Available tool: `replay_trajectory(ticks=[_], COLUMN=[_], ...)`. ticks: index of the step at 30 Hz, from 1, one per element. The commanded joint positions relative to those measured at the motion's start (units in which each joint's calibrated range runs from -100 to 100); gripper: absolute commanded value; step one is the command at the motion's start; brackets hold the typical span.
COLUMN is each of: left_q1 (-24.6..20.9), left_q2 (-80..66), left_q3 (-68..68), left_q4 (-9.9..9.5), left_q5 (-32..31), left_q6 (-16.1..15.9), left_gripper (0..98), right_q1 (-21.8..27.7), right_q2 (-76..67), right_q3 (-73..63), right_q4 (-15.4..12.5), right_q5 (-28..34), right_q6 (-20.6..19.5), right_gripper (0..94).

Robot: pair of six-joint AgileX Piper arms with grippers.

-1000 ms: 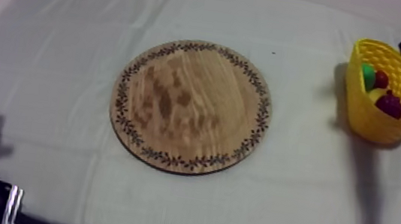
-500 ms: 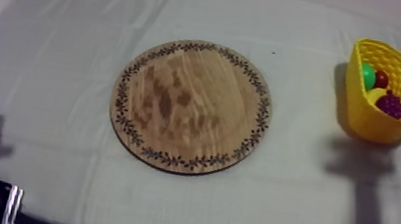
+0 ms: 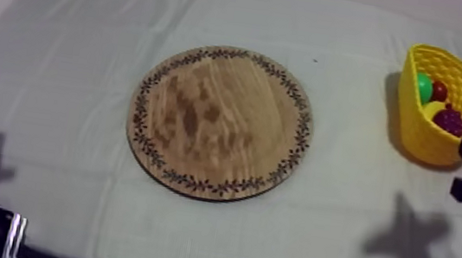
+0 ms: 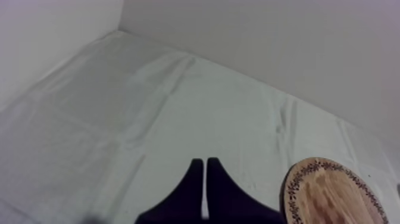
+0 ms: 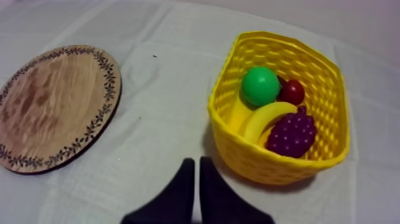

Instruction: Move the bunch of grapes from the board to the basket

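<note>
The wooden board [image 3: 221,122] lies at the middle of the bench [image 3: 80,47]. The basket [image 3: 419,137] stands well to its right. In the basket's near end lies the bunch of grapes [image 3: 450,121], touching the banana [image 3: 434,108] beside it.
</note>
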Motion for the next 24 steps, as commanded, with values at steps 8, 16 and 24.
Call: replay_trajectory(ticks=[8, 16, 24], left_q1=[0.02, 0.02, 0.02], left_q2=[0.02, 0.02, 0.02], left_q3=[-0.04, -0.04, -0.04], left_q4=[0.01, 0.01, 0.01], left_q5=[-0.01, -0.01, -0.01], left_q6=[0.03, 0.04, 0.04], left_gripper=[0.0, 0.0, 0.0], right_q1=[-3.23, -4.42, -4.88], right_q2=[-13.84, -14.51, -14.55], right_q3=[8.71, 10.81, 10.93], right_q4=[6.19, 8.85, 9.01], right_q5=[-2.71, -7.49, -7.76], right_q6=[-11.86, -4.24, -1.82], right_gripper=[0.3, 0.3, 0.3])
